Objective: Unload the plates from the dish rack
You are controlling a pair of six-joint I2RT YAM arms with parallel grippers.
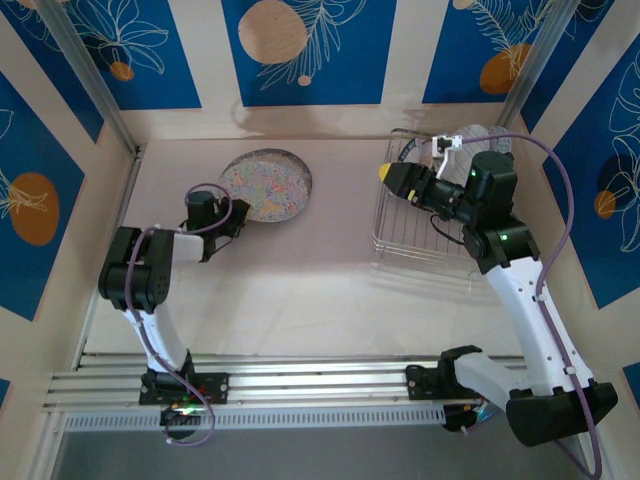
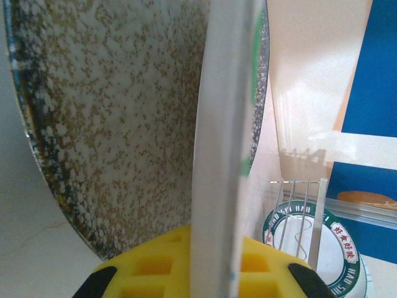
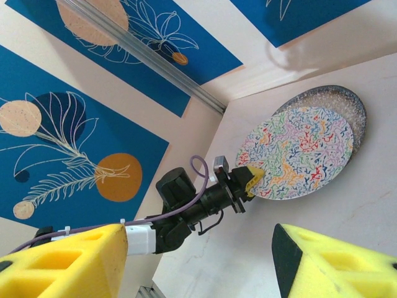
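Observation:
A plate with multicoloured squiggles (image 1: pixel 268 185) lies over a grey speckled plate (image 1: pixel 296 160) on the table at the back left. My left gripper (image 1: pixel 237 214) is shut on the squiggle plate's near rim. In the left wrist view that rim (image 2: pixel 223 155) runs edge-on between the yellow jaws, with the speckled plate (image 2: pixel 124 124) beside it. The silver wire dish rack (image 1: pixel 400 240) stands at the back right. A plate with a green rim and red letters (image 2: pixel 338 245) stands upright in the dish rack (image 2: pixel 296 205). My right gripper (image 1: pixel 388 175) hovers over the rack, open, nothing between its fingers (image 3: pixel 62 261).
Blue and cream patterned walls close in the table at the back and both sides. The right wrist view looks across bare table toward the left gripper (image 3: pixel 248 177), the squiggle plate (image 3: pixel 298 152) and the speckled plate (image 3: pixel 347 102). A metal rail (image 1: pixel 300 385) crosses the near edge.

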